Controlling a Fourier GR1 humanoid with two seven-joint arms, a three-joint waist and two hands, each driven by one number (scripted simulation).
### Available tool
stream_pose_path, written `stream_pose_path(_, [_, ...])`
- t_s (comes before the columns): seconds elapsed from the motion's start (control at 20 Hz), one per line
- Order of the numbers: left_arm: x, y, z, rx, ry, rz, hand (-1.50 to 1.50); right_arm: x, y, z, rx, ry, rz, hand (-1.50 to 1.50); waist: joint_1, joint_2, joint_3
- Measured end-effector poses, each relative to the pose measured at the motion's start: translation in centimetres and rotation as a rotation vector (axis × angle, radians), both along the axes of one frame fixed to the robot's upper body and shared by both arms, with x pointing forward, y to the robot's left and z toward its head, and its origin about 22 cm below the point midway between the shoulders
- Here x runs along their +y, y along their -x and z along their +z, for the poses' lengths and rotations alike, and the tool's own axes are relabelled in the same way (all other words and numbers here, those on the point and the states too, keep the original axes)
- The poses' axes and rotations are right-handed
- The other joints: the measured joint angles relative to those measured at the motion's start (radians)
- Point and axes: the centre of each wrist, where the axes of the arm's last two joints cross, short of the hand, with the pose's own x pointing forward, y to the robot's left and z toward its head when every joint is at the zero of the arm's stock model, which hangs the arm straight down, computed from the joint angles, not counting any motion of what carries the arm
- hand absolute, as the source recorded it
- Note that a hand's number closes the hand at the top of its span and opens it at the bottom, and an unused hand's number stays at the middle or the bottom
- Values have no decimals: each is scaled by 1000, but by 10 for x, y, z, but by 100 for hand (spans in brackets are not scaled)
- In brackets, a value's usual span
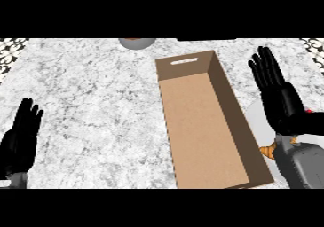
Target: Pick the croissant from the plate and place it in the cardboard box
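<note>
Hovering wide open, the right hand (281, 101) should draw back to the croissant (269, 151) beneath its wrist before curling.

The counter (92, 97) is showing white stone mottled with grey. The cardboard box (200, 133) is showing plain tan-brown. Right of the box, the croissant (269, 151) is showing golden-orange against a white plate (256, 119); the left hand (20, 137) and right hand (279, 97) are showing black.

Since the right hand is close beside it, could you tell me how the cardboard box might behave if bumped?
The cardboard box looks empty and thin-walled, so probably light and apt to slide on the counter. Its long, flat base makes tipping unlikely; the walls may flex.
</note>
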Motion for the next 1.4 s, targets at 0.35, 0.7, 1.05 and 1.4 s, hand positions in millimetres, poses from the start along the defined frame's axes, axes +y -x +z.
stream_pose_path(0.35, [0, -1, 9, 29, -211, -74, 0, -81, 3, 6, -60, 89, -418, 150, -25, 28, -27])
stream_pose_path(0.7, [-19, 2, 4, 102, -288, -161, 0, -127, 30, -39, 20, 84, -984, -150, -15, 25, -25])
stream_pose_path(1.05, [-29, -5, 12, 117, -315, -187, 0, -149, 80, -52, 162, 351, -1007, -150, 4, 22, -28])
stream_pose_path(1.4, [-34, -4, 11, 122, -316, -199, 0, -166, 103, -28, 497, 672, -801, -150, 14, 22, -32])
